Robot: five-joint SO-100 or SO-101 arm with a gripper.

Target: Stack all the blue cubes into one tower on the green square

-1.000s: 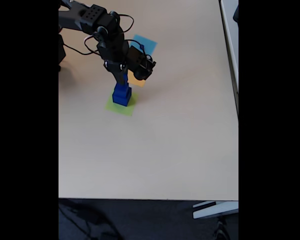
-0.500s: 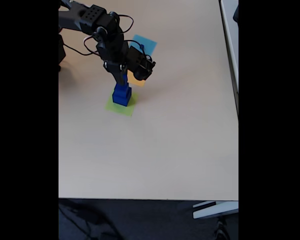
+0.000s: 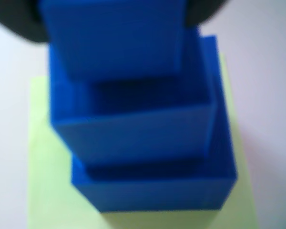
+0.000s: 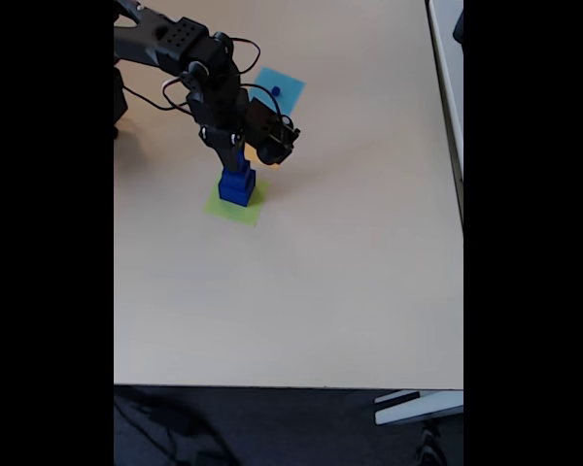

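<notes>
In the wrist view three blue cubes stand as a stepped tower on the green square (image 3: 47,191): large cube (image 3: 157,193) at the bottom, medium cube (image 3: 133,131) on it, small cube (image 3: 109,40) on top. My gripper (image 3: 112,14) straddles the small cube. Its dark fingers (image 3: 19,21) sit close against both sides, and the blur hides whether they press on it. In the fixed view the tower (image 4: 237,186) stands on the green square (image 4: 235,206), with my gripper (image 4: 235,163) right at its top.
A light blue paper square (image 4: 280,87) lies behind the arm. A sliver of orange-yellow square (image 4: 256,155) peeks out beside the gripper. The beige table (image 4: 321,291) ends at its right edge and at its front edge.
The arm's upper links have shifted slightly down in the fixed view. The tower has stayed in place on the green square.
</notes>
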